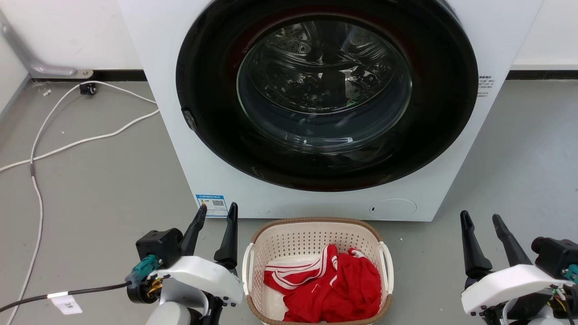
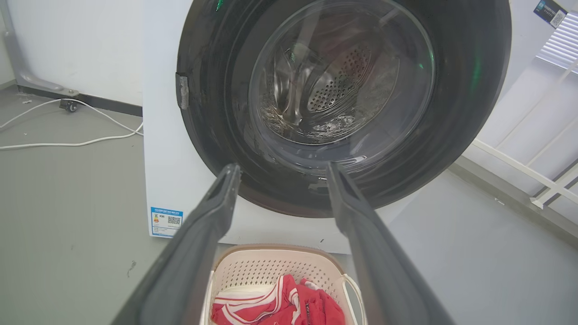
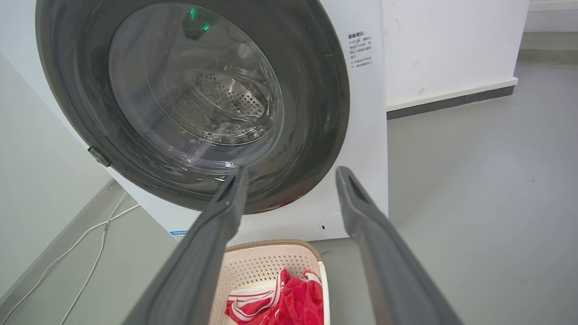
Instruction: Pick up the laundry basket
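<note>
Standing close by, I see the laundry basket on the grey floor at the bottom centre of the head view, just in front of the washing machine. A red and white garment is heaped toward its lower right. The left gripper sits at the lower left, close beside the basket. The right gripper is at the lower right, farther from it. Both have their jaws spread apart and hold nothing, and neither touches the basket.

To my eye this is a two-sided lift that has not yet begun. The white loops, the left handle and the right handle, look like the obvious holds. Each arm should probably come lower and turn inward, so that one finger passes through its loop and the other stays outside. Then it can close squarely on the loop's middle. The right arm has more ground to cover, so I'd bring both to their handles before either closes. An even lift matters here. The cloth lies to one side, and a lopsided pull could tip the basket or twist a thin loop out of the fingers. The machine's front is near the basket's upper rim, so rising straight up seems safer than swinging forward.
</note>
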Robot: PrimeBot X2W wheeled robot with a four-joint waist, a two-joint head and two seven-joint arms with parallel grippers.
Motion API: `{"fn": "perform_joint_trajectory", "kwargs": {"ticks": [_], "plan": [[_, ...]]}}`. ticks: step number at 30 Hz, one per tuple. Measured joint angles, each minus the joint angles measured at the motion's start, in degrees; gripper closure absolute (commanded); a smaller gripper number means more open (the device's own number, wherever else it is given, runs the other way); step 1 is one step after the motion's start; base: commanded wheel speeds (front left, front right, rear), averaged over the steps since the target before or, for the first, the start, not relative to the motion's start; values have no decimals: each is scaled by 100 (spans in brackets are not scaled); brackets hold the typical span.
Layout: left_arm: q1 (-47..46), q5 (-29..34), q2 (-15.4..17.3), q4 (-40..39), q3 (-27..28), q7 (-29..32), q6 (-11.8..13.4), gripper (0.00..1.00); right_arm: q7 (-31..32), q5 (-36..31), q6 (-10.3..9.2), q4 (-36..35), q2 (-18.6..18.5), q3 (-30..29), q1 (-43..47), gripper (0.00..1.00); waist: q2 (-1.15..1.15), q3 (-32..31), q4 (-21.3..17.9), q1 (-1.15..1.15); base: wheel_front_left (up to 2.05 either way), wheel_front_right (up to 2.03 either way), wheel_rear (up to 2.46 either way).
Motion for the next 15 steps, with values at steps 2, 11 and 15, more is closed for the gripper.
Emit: {"fn": "perform_joint_trajectory", "kwargs": {"ticks": [2,11,15], "plan": [[-6,89,0,26,-22,-37,31,0,-3,-116,0,-8,0,1,5,0,0,-2,1,0,0,0,0],[-48,506,-2,148,-93,-146,41,0,-113,-654,0,52,0,-5,13,0,0,-7,4,0,0,0,0],[-59,693,-12,194,-119,-194,49,0,-176,-844,0,97,0,-10,13,0,0,-10,6,0,0,0,0]]}}
